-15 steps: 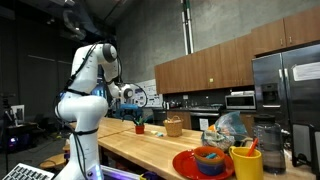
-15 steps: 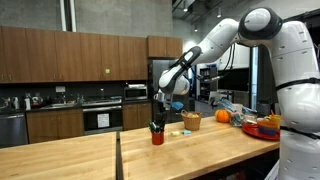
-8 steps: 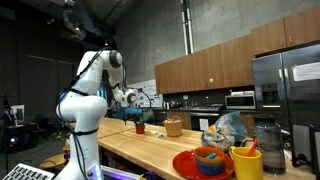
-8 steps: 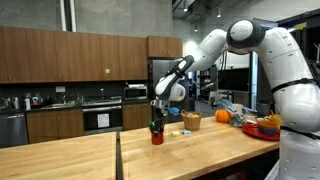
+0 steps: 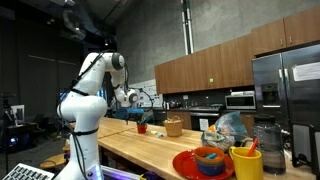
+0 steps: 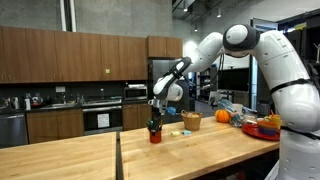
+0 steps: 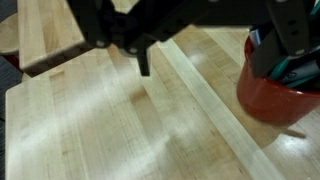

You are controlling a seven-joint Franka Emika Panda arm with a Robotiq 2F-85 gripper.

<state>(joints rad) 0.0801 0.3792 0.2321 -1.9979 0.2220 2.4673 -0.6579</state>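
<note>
A red cup (image 7: 281,88) holding dark pens stands on the wooden counter (image 7: 110,120); it also shows in both exterior views (image 6: 155,136) (image 5: 140,128). My gripper (image 7: 215,50) comes in from the top of the wrist view, open. One dark finger (image 7: 143,60) hangs over bare wood left of the cup. The other finger (image 7: 292,30) is over the cup's rim among the pens. In both exterior views the gripper (image 6: 155,114) (image 5: 134,110) hangs just above the cup. It holds nothing.
A yellow block (image 6: 190,121) and an orange round thing (image 6: 222,116) lie beyond the cup. A red plate (image 5: 186,166) with bowls and a yellow cup (image 5: 246,163) stand at the counter's near end. A brown basket (image 5: 173,126) stands behind the red cup.
The arm has stretched out and the gripper has come down closer over the red cup. The cup stands about where it was.
</note>
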